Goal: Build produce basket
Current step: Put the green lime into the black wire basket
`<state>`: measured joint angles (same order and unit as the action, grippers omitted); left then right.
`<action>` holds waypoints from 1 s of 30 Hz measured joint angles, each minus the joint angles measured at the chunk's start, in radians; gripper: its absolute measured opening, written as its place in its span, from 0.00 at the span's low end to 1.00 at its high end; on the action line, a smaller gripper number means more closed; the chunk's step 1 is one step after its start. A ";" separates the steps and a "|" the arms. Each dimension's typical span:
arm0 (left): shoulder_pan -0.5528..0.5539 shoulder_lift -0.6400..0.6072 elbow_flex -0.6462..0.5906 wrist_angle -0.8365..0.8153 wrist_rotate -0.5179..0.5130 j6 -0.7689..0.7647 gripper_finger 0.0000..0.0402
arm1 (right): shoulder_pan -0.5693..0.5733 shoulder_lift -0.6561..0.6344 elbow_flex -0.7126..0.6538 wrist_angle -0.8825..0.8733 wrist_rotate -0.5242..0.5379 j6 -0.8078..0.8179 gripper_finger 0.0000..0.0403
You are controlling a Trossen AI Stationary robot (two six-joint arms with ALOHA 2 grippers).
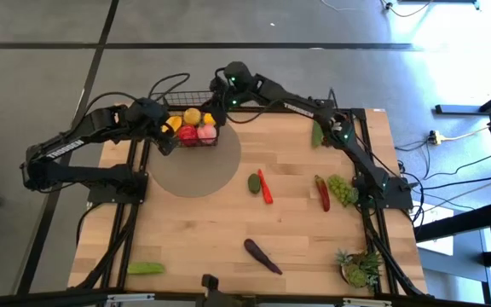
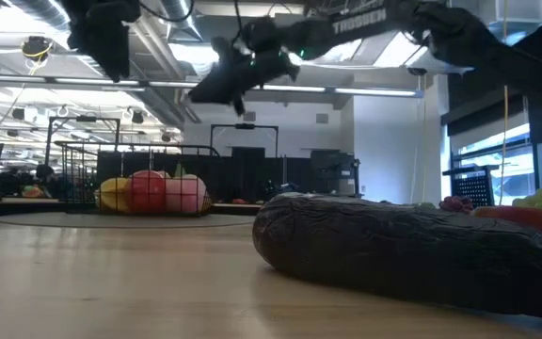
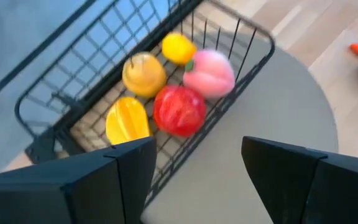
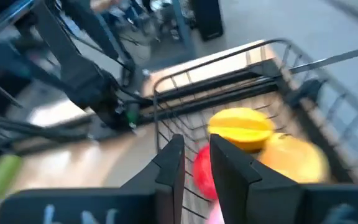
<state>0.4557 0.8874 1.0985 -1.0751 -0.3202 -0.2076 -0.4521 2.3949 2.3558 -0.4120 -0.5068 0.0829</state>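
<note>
The black wire-mesh basket (image 1: 191, 124) stands on a grey round mat (image 1: 196, 166) at the table's far edge. It holds a red apple (image 3: 179, 110), a pink peach (image 3: 210, 73), an orange mango (image 3: 127, 119) and two yellow fruits (image 3: 144, 73). My left gripper (image 1: 165, 128) hovers open and empty above the basket's left end. My right gripper (image 1: 225, 92) hangs above the basket's far right corner, its fingers (image 4: 229, 163) all but together and holding nothing. In the low view both grippers (image 2: 231, 83) stand well above the basket (image 2: 149, 188).
On the table lie a dark eggplant (image 1: 262, 256), two red chilies (image 1: 265, 188) (image 1: 322, 193), a small green fruit (image 1: 254, 182), grapes (image 1: 342, 189) and green cucumbers (image 1: 317, 134) (image 1: 146, 268). A spiky pineapple lies at the near right corner.
</note>
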 joint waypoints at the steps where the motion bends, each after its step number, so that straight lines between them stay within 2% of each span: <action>1: 0.000 -0.003 0.000 -0.019 0.000 -0.012 0.56 | 0.005 -0.020 0.000 -0.038 0.020 -0.044 0.17; 3: 0.000 -0.009 0.000 -0.057 0.007 -0.037 0.56 | 0.020 -0.057 0.000 -0.109 0.060 -0.139 0.17; 7: 0.000 -0.013 0.000 -0.128 0.091 -0.109 0.56 | 0.048 -0.128 0.000 -0.241 0.120 -0.251 0.17; 12: -0.004 -0.022 0.000 -0.186 0.112 -0.228 0.56 | 0.060 -0.192 0.001 -0.389 0.161 -0.303 0.17; 18: -0.018 -0.025 0.000 -0.202 0.144 -0.299 0.56 | 0.076 -0.255 0.001 -0.550 0.196 -0.355 0.17; 21: -0.034 -0.032 0.000 -0.230 0.165 -0.328 0.56 | 0.093 -0.292 0.001 -0.669 0.286 -0.357 0.17; 25: -0.069 -0.034 0.000 -0.252 0.174 -0.340 0.56 | 0.125 -0.342 0.001 -0.809 0.452 -0.288 0.17; 30: -0.108 -0.048 0.000 -0.262 0.173 -0.341 0.56 | 0.162 -0.375 0.001 -0.991 0.524 -0.046 0.17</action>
<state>0.3478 0.8398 1.0985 -1.3369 -0.1469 -0.5482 -0.2896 2.0204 2.3566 -1.4034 0.0177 0.0372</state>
